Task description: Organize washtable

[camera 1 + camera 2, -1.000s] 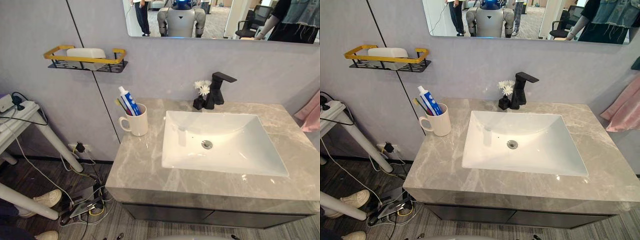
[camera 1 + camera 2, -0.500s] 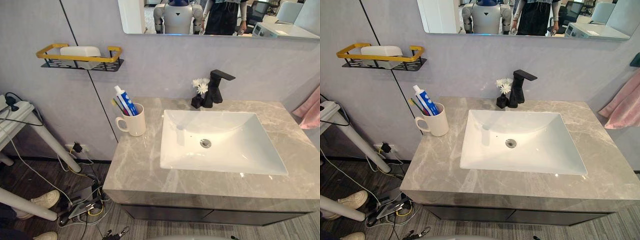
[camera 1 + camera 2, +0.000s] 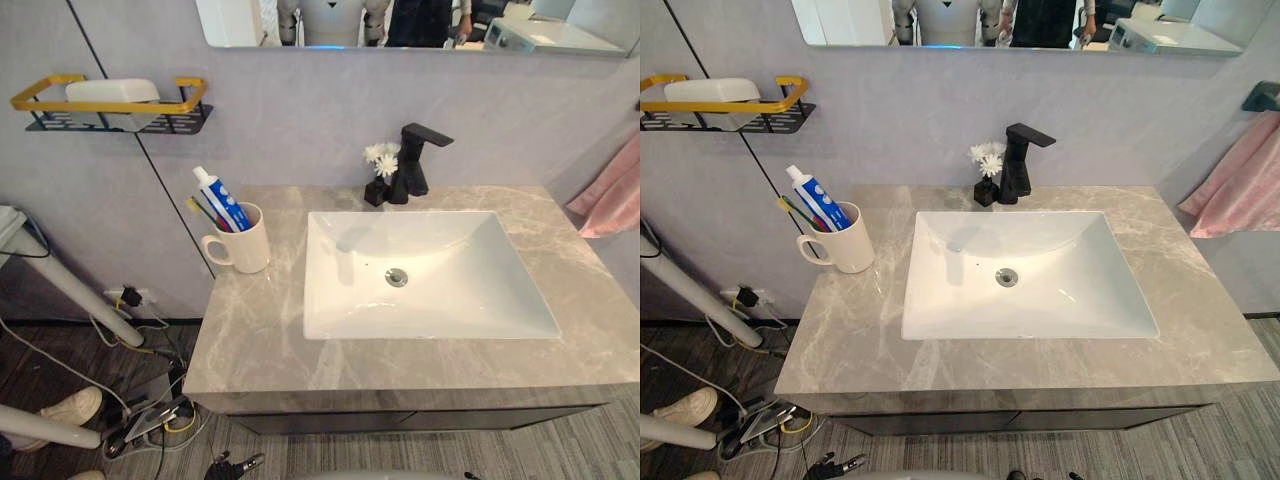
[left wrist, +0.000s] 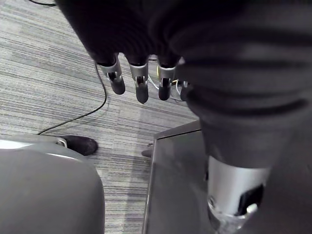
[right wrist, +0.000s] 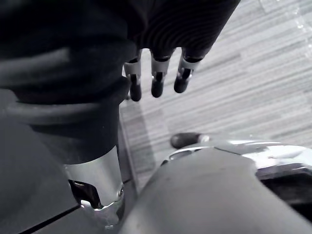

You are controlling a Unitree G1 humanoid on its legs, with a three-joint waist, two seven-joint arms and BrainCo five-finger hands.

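Note:
A grey marble washtable (image 3: 262,335) holds a white rectangular basin (image 3: 450,300). At its back left stands a white mug (image 3: 246,250) with a toothpaste tube (image 3: 214,193) and toothbrushes in it. Behind the basin are a black tap (image 3: 413,160) and a small dark vase of white flowers (image 3: 378,172). A white box (image 3: 110,91) lies in a yellow-rimmed wall shelf (image 3: 186,116) at the left. My left hand (image 4: 139,74) hangs low over the striped floor, fingers straight and empty. My right hand (image 5: 157,73) hangs the same way, open and empty.
A pink towel (image 3: 610,190) hangs on the wall to the right of the washtable. White table legs (image 3: 60,285), a tangle of cables (image 3: 150,412) and a person's shoe (image 3: 68,406) are on the floor at the left. A mirror (image 3: 420,20) spans the wall above.
The whole picture has slid left and slightly up, so the camera has moved. Nothing on the washtable has moved.

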